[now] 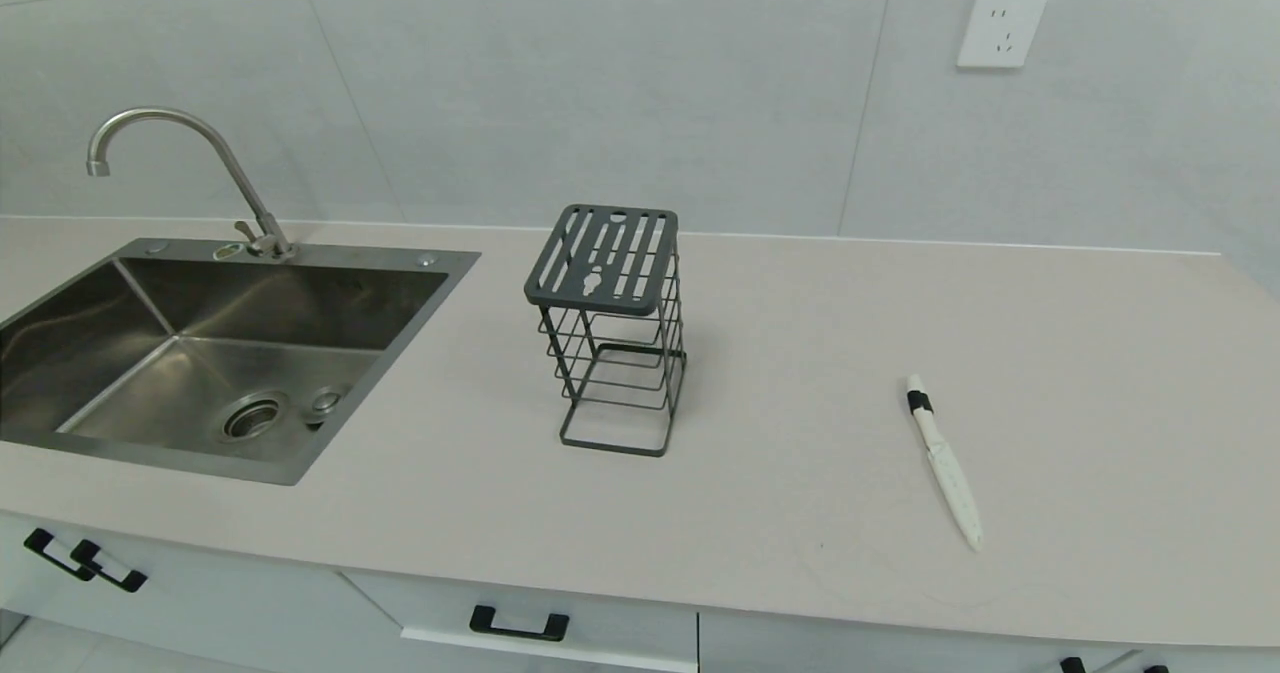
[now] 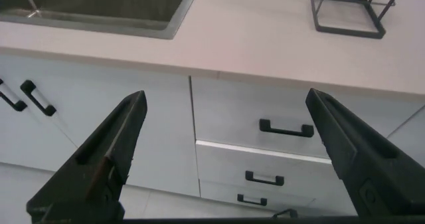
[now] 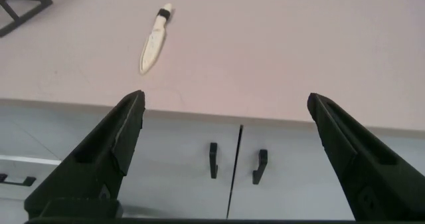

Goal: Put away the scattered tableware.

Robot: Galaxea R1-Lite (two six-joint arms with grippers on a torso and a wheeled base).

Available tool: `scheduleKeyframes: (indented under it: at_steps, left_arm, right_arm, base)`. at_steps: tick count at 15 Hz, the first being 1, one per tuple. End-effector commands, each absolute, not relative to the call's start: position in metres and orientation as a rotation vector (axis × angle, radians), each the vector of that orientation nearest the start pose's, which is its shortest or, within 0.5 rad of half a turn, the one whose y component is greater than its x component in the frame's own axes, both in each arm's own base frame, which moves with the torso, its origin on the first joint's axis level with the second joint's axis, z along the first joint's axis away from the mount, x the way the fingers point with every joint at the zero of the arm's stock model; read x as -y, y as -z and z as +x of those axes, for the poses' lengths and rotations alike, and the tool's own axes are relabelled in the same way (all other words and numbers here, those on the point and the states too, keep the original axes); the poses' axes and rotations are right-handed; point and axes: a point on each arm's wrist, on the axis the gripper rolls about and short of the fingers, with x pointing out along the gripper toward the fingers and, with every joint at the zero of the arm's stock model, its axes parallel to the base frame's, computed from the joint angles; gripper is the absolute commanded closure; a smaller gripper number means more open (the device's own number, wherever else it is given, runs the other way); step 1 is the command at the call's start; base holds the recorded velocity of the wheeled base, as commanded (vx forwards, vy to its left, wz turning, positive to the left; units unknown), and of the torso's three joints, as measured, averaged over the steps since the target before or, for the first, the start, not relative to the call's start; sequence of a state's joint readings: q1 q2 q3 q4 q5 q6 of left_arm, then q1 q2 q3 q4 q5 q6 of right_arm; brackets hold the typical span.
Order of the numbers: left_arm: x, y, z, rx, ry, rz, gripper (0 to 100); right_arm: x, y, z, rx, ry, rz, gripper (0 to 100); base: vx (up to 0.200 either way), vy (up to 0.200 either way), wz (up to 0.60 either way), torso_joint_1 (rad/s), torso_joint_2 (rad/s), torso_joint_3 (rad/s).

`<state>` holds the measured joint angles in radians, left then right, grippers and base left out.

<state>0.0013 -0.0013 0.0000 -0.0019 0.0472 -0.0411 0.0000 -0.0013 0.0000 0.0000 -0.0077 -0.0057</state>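
Knife [image 1: 943,461] is laid flat on bench [image 1: 800,513], approx 4 o'clock of wire rack [image 1: 612,328]. L gripper [image 2: 224,104] & R gripper [image 3: 226,104] are held wide, nothing gripped.

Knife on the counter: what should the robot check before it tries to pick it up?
1. The knife lies flat on the counter, nothing touching it: ok.
2. The right pincer is open and empty: ok.
3. The left pincer is open and empty: ok.
4. The rack stands upright, its slotted top free: ok.
5. The right pincer is above the knife: not ok, it hangs off the counter's front edge, by the cabinet doors.
6. Whether the knife fits the rack's slots: cannot tell.
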Motion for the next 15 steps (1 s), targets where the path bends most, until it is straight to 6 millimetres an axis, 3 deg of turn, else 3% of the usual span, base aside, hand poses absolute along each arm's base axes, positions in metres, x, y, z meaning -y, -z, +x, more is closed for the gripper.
scheduleKeyframes:
  at_steps: [1, 3, 6, 9, 15]
  left_arm:
    - [-0.0010, -0.0758, -0.0228, 0.004, -0.049, -0.041, 0]
    - [-0.0011, -0.0758, -0.0228, 0.004, -0.051, -0.041, 0]
    - [-0.0011, -0.0758, -0.0228, 0.004, -0.051, -0.043, 0]
    - [-0.0011, -0.0758, -0.0228, 0.004, -0.051, -0.043, 0]
    - [-0.0011, -0.0758, -0.0228, 0.004, -0.051, -0.043, 0]
  right_arm:
    - [0.0002, -0.0755, -0.0228, 0.000, 0.008, -0.006, 0]
    - [0.0002, -0.0755, -0.0228, 0.000, 0.008, -0.006, 0]
    - [0.0002, -0.0755, -0.0228, 0.000, 0.008, -0.006, 0]
    - [0.0002, -0.0755, -0.0228, 0.000, 0.008, -0.006, 0]
    - [0.0002, -0.0755, -0.0228, 0.000, 0.008, -0.006, 0]
  base:
    - [0.000, 0.000, -0.60, 0.310, -0.59, -0.295]
    - [0.000, 0.000, -0.60, 0.317, -0.61, -0.300]
    - [0.000, 0.000, 0.00, 0.243, -0.47, -0.224]
    - [0.000, 0.000, 0.00, 0.050, -0.08, -0.044]
    - [0.167, 0.000, 0.00, 0.000, -0.01, -0.003]
